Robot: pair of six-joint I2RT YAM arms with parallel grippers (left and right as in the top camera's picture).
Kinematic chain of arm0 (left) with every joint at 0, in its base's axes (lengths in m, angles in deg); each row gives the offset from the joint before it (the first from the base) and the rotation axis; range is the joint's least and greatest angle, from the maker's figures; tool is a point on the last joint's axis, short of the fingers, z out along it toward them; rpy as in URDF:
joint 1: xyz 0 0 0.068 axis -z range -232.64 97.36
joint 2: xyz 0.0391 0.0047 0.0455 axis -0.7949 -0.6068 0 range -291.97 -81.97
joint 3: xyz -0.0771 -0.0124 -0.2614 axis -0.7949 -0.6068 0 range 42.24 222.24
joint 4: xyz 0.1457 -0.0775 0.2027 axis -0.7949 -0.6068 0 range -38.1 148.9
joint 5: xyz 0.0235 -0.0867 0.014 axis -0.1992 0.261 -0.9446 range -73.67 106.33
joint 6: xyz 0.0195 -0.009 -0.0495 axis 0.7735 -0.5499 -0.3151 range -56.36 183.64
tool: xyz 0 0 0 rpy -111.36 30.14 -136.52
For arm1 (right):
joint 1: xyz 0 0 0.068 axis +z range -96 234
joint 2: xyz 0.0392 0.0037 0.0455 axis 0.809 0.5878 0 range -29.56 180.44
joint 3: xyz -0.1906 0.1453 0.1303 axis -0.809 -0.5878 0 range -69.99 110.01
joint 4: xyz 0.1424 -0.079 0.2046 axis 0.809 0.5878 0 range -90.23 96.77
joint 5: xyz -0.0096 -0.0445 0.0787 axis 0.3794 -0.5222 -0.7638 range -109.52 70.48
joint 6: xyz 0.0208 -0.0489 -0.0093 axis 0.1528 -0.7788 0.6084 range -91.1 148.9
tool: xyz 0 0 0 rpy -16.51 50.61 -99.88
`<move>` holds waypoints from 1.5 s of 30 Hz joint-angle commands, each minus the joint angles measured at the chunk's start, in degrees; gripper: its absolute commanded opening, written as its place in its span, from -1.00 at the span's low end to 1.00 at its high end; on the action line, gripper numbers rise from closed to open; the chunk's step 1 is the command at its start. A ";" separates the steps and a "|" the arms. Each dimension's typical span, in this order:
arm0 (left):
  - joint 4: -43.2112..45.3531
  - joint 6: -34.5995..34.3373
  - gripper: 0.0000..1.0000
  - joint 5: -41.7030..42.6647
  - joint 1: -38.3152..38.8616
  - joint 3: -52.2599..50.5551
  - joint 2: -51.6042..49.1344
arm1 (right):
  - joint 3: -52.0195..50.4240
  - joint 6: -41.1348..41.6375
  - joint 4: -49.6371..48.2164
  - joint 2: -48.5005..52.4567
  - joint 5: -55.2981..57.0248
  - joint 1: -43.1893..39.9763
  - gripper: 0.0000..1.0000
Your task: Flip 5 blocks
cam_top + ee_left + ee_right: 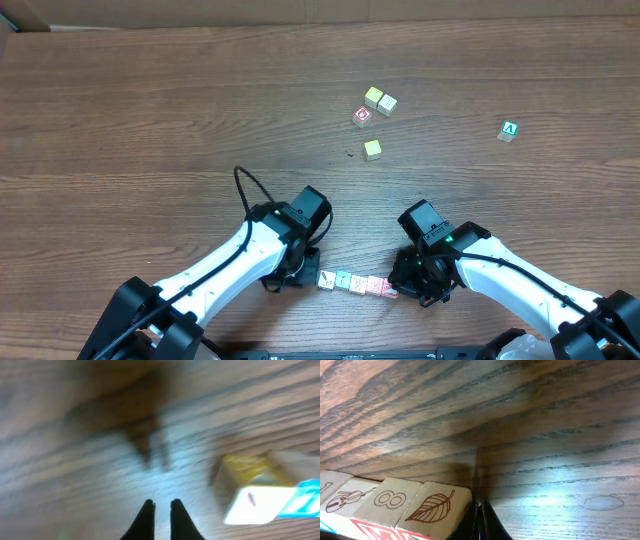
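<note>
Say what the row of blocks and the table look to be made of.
The blocks: likely wood, matte pale faces printed in brown (leaf, 8). The table: dark wood grain with a soft sheen; solid wood, veneer or laminate cannot be told.

A brown wooden table [150, 100] fills nearly the whole overhead view, its dark grain running from side to side. Along the top edge lies a paler tan strip [300, 10], too narrow to identify. Close up, the tabletop shows a pale bluish sheen [555, 502] of reflected light, with soft dark shadows [470, 455] beside it
</note>
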State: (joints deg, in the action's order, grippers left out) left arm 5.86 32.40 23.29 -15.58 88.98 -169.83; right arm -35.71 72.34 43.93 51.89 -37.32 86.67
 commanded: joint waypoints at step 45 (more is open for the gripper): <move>5.53 -9.27 -0.92 11.58 7.98 -0.63 -6.64 | -0.09 -0.44 0.26 0.11 -1.33 0.22 -0.92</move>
State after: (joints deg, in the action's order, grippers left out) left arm 10.91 24.49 35.42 -7.91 88.61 -175.88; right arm -35.71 72.32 44.33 51.89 -37.91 86.67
